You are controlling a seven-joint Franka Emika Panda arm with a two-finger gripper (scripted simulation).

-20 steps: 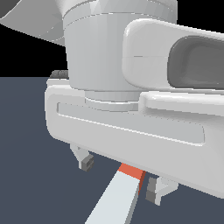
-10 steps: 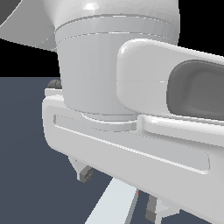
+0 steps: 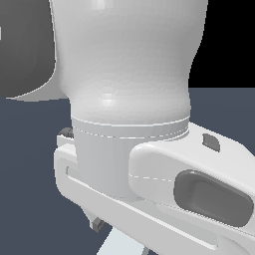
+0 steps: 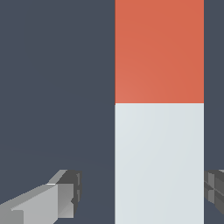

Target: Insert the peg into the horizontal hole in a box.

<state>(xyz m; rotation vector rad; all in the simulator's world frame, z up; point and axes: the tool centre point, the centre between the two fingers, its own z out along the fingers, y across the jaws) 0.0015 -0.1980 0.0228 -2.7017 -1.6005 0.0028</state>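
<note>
Pale grey-white with a red-orange end section, the peg [image 4: 159, 131] is lying flat on the dark slate tabletop [image 4: 57, 87] directly under my tool [image 4: 142, 192], and in the wrist view its long axis is running across the line between my two fingers, which is the relation the grasp depends on. My tool is spread wide and holding nothing: one finger [image 4: 65, 194] is standing well apart from the peg's near edge, while the other finger [image 4: 215, 188] is sitting just beside the opposite edge, so I am judging that I am off-centre and should shift before closing. My fingers are bracketing the pale section, short of the colour boundary. In the exterior view my own white wrist and hand body are filling nearly everything; only a sliver of the peg [image 3: 119, 245] is showing beneath. The box and its hole are appearing in neither view, so I cannot say which way they lie.
</note>
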